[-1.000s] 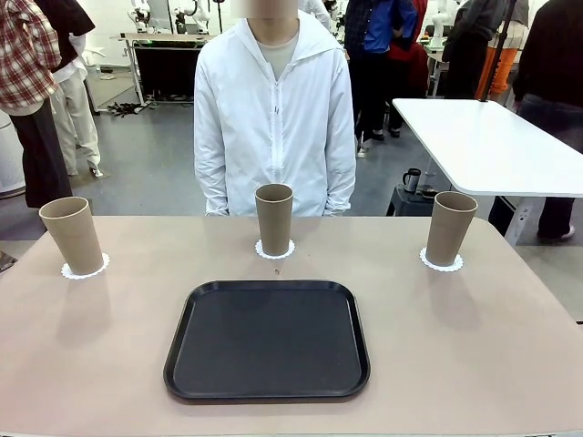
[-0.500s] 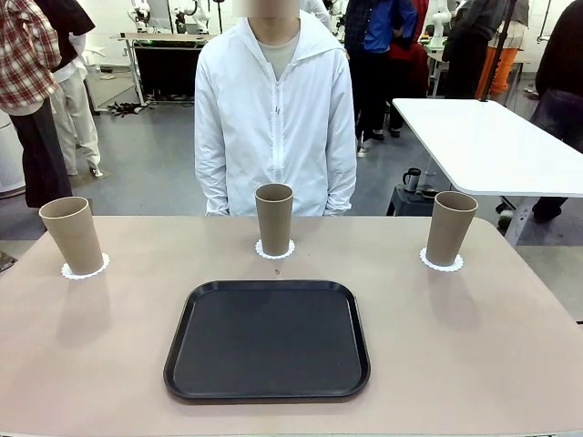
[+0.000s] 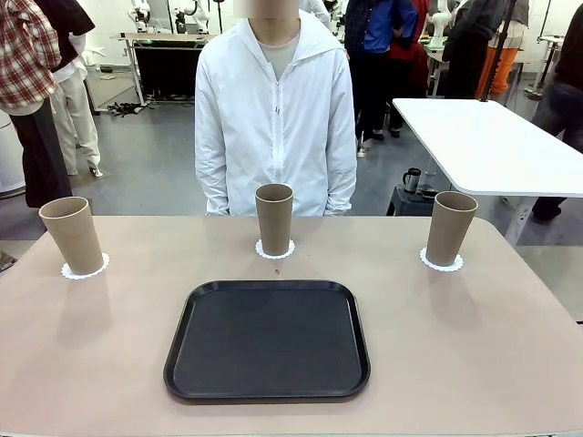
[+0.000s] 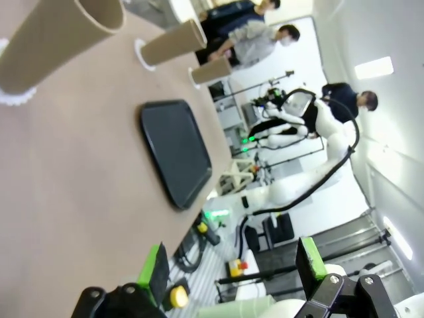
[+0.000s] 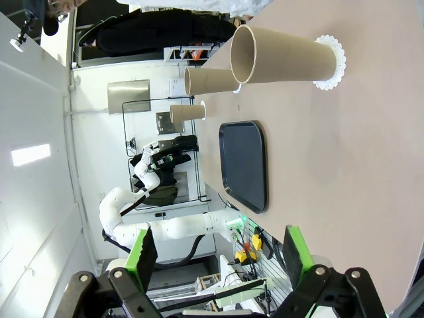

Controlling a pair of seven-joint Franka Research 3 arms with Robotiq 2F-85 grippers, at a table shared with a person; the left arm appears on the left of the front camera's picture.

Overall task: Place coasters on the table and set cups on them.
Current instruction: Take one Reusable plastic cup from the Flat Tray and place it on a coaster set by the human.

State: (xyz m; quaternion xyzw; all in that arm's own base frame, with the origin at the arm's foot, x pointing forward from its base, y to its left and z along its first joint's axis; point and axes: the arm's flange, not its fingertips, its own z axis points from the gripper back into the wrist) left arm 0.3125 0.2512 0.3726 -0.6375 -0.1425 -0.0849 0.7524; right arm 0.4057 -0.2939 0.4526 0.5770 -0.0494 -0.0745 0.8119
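Step in hand: we judge the task complete; no further move looks called for beyond keeping both arms back.

Left cup (image 3: 73,235), upright on its coaster (image 3: 85,269), at ten o'clock on the surface (image 3: 91,355).
Middle cup (image 3: 273,218) on coaster (image 3: 274,250), at twelve.
Right cup (image 3: 449,228) on coaster (image 3: 441,263), at two.
Black tray (image 3: 267,339), bare, centre.

Left gripper (image 4: 233,270): fingers apart, holding nothing, well clear of the cups.
Right gripper (image 5: 217,255): likewise apart, its nearest cup well beyond it.

The left gripper (image 4: 232,265) hangs with its green-padded fingers (image 4: 156,270) spread wide, nothing between them; the right gripper (image 5: 218,255) likewise stands parted and empty, its wrist rolled sideways above the tabletop
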